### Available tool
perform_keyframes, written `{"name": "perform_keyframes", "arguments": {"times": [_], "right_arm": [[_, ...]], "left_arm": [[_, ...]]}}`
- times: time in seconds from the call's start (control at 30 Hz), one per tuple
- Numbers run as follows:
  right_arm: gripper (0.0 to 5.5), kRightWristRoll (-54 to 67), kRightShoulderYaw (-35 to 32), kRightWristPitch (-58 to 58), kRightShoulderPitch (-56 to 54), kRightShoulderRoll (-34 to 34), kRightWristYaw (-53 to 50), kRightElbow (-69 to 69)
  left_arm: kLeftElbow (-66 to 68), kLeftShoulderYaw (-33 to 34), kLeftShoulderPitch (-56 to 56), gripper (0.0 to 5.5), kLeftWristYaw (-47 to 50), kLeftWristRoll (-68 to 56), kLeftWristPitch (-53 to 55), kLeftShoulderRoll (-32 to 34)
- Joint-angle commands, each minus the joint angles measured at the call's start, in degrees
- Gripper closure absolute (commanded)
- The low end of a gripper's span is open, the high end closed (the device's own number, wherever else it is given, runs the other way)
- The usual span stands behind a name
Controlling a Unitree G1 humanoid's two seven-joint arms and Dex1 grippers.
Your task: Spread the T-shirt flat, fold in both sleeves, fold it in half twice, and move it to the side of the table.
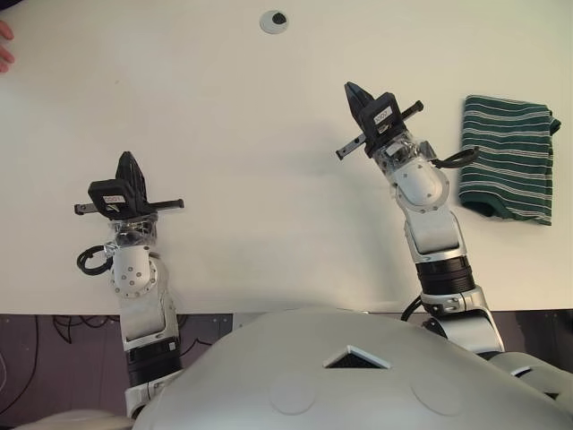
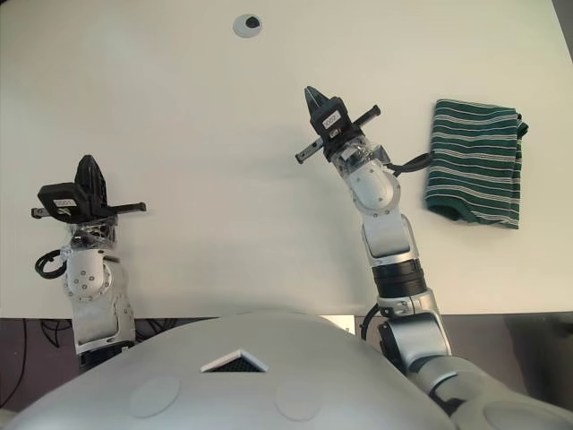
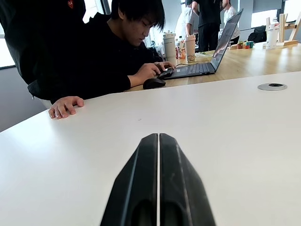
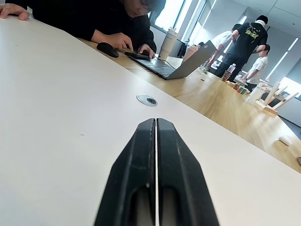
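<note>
White table bears the folded T-shirt, green with pale stripes

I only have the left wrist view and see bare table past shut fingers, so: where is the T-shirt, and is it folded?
Observer: The T-shirt lies folded into a compact rectangle on the right side of the table.
Operator: Is the right gripper holding it?
Observer: No. The right gripper is shut and empty, clear of the shirt, left of it.
Operator: How far off is my left gripper?
Observer: The left gripper is at the table's left side, farthest from the shirt.
</note>
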Motion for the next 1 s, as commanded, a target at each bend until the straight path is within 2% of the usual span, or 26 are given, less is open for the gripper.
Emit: {"name": "perform_keyframes", "arguments": {"times": [0.03, 0.6, 1.0], "right_arm": [[5.46, 0.5, -0.5, 0.5, 0.6, -0.6, -0.2, -1.3], [5.46, 0.1, -2.9, 0.4, 5.1, -1.3, -1.8, -4.7], [5.46, -0.3, -2.4, 0.6, 4.3, -1.3, -1.9, -4.0]], "left_arm": [[-0.3, -0.6, -1.2, 5.5, -0.7, 0.2, 1.0, 1.0], [1.9, -3.4, -6.3, 5.5, -2.4, 0.5, 3.0, 2.4], [1.0, -2.9, -5.6, 5.5, -1.9, 0.2, 3.3, 2.0]]}}
